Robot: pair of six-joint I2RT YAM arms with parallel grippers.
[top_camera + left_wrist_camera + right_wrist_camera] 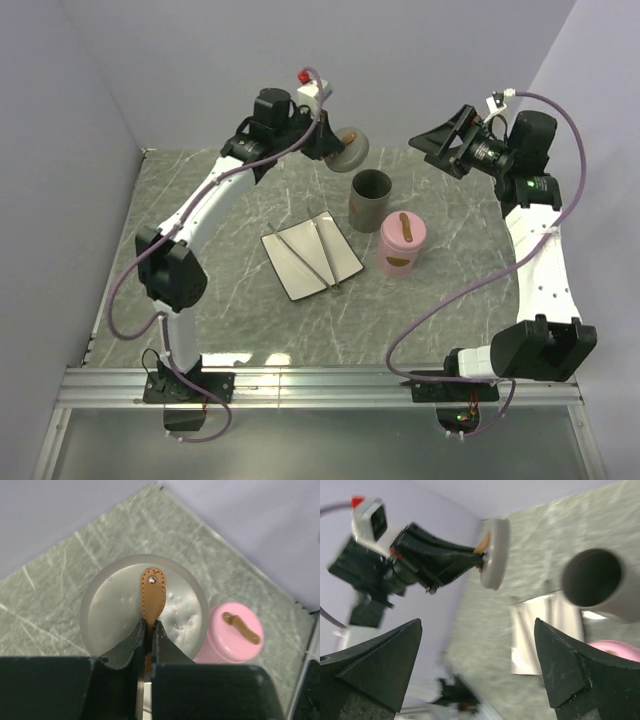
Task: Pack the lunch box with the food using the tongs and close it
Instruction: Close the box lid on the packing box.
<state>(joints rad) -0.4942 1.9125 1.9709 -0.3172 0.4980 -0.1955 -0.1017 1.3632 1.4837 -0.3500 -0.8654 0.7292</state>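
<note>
**Lid held up by its leather tab**

The left fingers point(162, 637) pinch the stitched brown leather tab point(152, 592) of a round frosted-grey lid point(112, 612), raised near the desk's point(230, 200) far edge. The right fingers point(552, 652) gape wide, holding nothing. Thin silver tongs point(305, 255) lie on a square white plate point(285, 275) mid-desk, beside an open grey cylinder point(370, 198) and a lidded pink canister point(402, 245).

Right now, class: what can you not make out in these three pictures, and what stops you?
Grey cup: inside dark from above, blurred in the right wrist view; contents unknowable.
Pink container: closed, so contents hidden in every view.
Tongs on the white tray: too thin from above for detail, smeared in the right wrist view.
Grey lid: left gripper covers its strap's lower end in the left wrist view.
</note>
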